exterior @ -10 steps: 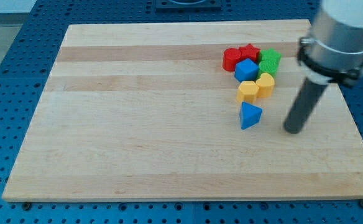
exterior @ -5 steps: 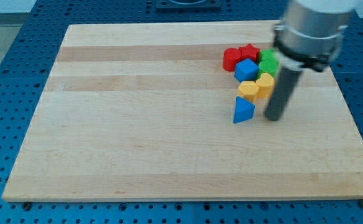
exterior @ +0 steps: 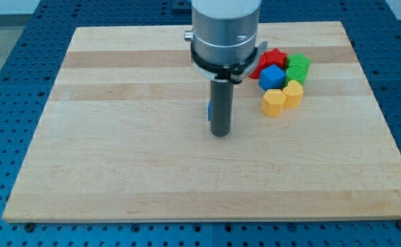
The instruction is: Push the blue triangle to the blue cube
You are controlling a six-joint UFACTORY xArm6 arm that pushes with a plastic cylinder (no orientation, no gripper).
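You're looking at a lab bench: a wooden board (exterior: pixel 118 171) lies on a blue perforated mounting table (exterior: pixel 1 82).

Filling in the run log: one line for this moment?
tip left of cluster | blue triangle mostly hidden behind rod | blue cube in cluster, apart

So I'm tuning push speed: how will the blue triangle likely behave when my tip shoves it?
The blue triangle, mostly hidden behind the rod just above my tip, probably slides easily: the wooden board looks smooth. Its angled faces may make it swivel off-line. It seems rigid and light, unlikely to roll.
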